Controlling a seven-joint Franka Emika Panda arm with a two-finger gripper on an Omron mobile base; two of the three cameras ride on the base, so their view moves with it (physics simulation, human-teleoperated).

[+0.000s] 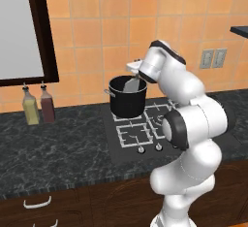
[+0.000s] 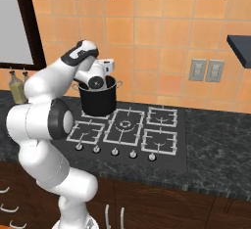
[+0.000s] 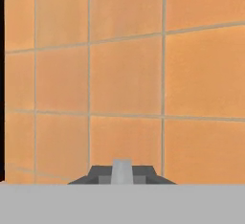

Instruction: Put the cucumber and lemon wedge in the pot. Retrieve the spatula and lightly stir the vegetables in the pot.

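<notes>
Stirring step seemingly in hand: hovering over the pot (image 1: 128, 103) on the rear left burner of the stove (image 2: 162, 140), gripper (image 3: 121, 172) pressed together around a pale blade-like piece, next needing gentle circling inside.

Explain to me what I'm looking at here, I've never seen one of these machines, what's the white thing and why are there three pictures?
The white thing is a robot arm in a computer-rendered kitchen. Two pictures come from cameras on its base, behind it to the left and right, so they show the same scene from two sides. The third comes from a camera on its hand, and it faces the orange tiled wall.

On the dark counter sits a stovetop with a tall black pot on a back burner. Two bottles stand by the wall.

The arm bends over the pot. Its claw is shut on a pale stick-like thing, seemingly the spatula, with a grey flat part reaching down into the pot. What lies inside the pot cannot be seen.
</notes>
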